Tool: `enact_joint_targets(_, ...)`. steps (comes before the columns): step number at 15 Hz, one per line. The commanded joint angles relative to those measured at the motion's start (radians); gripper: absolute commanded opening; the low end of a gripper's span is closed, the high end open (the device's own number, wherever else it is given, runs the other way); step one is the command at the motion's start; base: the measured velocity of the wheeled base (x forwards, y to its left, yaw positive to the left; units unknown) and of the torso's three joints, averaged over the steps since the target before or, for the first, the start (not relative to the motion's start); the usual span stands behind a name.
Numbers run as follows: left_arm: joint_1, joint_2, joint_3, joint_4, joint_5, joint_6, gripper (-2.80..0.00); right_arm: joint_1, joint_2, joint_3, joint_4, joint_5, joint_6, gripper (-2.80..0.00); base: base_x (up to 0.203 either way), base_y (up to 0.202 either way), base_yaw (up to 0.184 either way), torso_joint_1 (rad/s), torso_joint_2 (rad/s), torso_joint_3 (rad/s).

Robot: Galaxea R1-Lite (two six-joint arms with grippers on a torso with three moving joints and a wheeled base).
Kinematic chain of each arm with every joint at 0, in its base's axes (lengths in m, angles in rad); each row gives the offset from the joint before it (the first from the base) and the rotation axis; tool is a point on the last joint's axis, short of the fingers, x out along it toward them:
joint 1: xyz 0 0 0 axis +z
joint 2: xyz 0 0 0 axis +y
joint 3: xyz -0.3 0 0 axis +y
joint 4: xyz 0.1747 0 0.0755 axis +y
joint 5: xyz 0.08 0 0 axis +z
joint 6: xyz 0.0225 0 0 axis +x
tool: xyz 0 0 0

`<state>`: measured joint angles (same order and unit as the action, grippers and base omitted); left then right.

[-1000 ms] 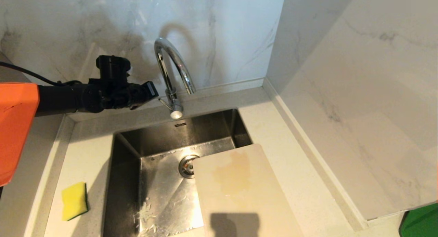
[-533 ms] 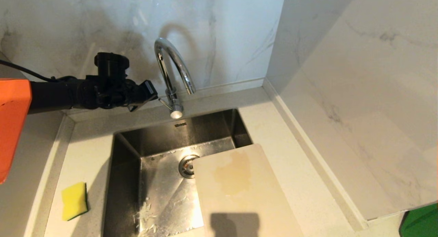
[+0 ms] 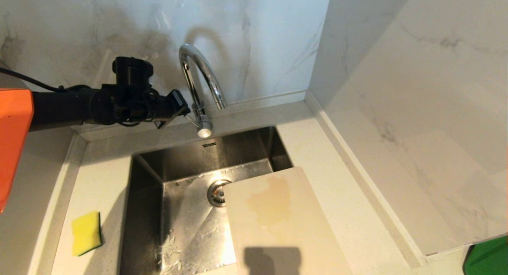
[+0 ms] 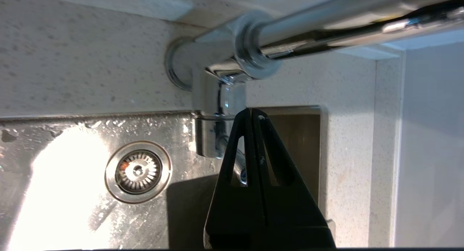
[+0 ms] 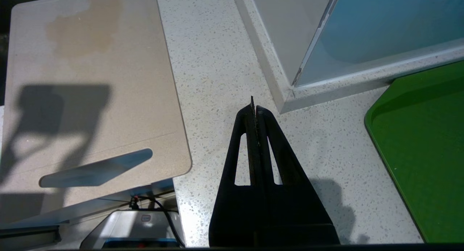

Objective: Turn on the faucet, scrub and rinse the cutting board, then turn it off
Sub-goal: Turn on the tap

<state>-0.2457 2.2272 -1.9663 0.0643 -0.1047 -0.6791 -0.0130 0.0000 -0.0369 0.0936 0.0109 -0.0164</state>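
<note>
Faucet [image 3: 200, 82]: chrome gooseneck, mounted at the far rim of the sink [image 3: 147, 211], spout arching over the basin. Thin side lever points left. No water stream visible.

Left gripper [image 3: 181, 104]: reaches in from the left, slanting down, tips just beside the faucet body at the lever's free end; fingers pressed together, nothing between them. In the left wrist view the tip [image 4: 252, 113] overlaps the chrome body; contact cannot be confirmed.

Cutting board [image 3: 278, 223]: cream, lies over the right near part of the sink, partly on the counter [image 3: 341, 211]; tan stain [image 3: 272, 201] near its far end. Slot handle [image 5: 96, 167] at its near end.

Right gripper [image 5: 253, 109]: above the counter, right of the board, fingers together, empty. Green tray [image 5: 424, 146] to its right.

Yellow-green sponge [image 3: 86, 232]: on the counter left of the sink.
</note>
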Motion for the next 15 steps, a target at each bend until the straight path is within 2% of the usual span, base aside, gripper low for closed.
enact_joint_targets(1,-0.003,-0.001,0.001,0.000,0.002,-0.002,-2.80,0.000,-0.002,0.000,0.000,0.000,0.000,-2.80,0.000,0.000,0.000,0.000,0.00,0.000)
enact_joint_targets(10,-0.001,0.003,0.003,0.007,0.002,0.001,-2.80,0.000,-0.002,0.000,0.001,0.001,0.000,-2.80,0.000,0.000,0.000,0.000,0.00,0.000)
enact_joint_targets(15,-0.009,-0.015,0.009,0.075,0.002,0.003,-2.80,0.001,-0.002,0.000,0.000,0.001,0.000,-2.80,0.000,0.000,0.000,0.000,0.00,0.000)
